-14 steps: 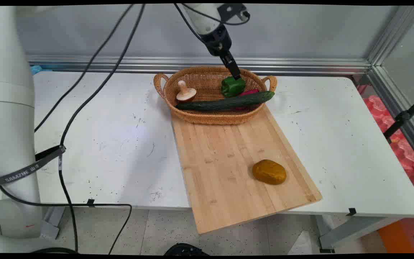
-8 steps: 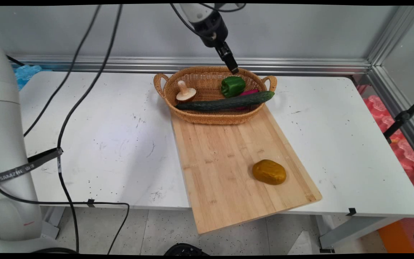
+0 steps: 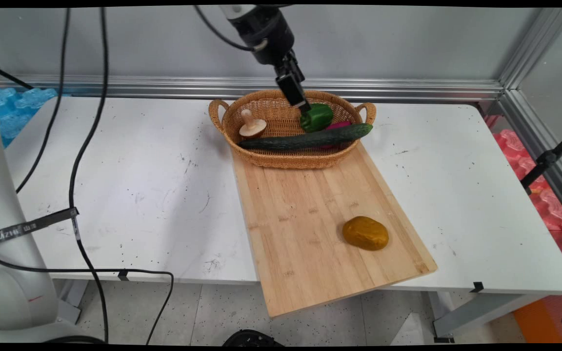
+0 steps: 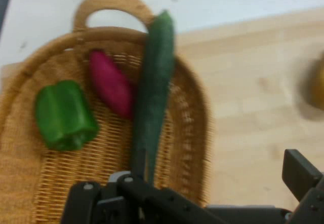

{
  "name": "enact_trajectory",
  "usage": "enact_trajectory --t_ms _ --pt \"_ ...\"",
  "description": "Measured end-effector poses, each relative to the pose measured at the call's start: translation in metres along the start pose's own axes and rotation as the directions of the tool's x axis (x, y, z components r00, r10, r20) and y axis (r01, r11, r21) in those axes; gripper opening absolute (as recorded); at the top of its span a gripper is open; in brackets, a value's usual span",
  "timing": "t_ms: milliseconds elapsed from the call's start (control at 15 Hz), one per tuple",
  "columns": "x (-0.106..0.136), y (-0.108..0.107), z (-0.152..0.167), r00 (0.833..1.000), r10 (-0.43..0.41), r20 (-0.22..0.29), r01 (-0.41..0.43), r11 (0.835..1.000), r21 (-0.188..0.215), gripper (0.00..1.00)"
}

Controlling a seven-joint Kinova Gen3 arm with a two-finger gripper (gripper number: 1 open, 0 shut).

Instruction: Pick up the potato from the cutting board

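The gripper (image 3: pixel 301 105), fingers spread apart and empty, hangs above a glossy green pepper (image 3: pixel 316 117) in the wicker basket (image 3: pixel 281 158).

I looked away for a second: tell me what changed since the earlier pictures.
The end effector left the pepper, rose, then swung left and kept rising, holding nothing. Pepper, cucumber, mushroom, basket and potato stayed put.

The arm is white and round, ending in a black wrist and a black two-finger gripper (image 3: pixel 296 100) with flat rectangular fingers. Thin black cables hang from it. A grey strap lettered SAMZHE goes around the big white link.
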Motion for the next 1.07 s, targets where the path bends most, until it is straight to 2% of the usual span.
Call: enact_trajectory --t_ms 133,600,867,1067 --pt "-0.006 0.014 -0.012 0.999 0.050 -0.005 -0.050 0.998 -0.042 1.00" --pt "-0.015 0.042 -0.032 0.987 0.157 -0.039 -0.161 0.980 -0.119 1.00" --pt "-0.012 0.057 -0.023 0.984 0.169 -0.056 -0.175 0.973 -0.149 1.00" --pt "-0.004 0.067 -0.005 0.983 0.170 -0.065 -0.179 0.971 -0.158 1.00"
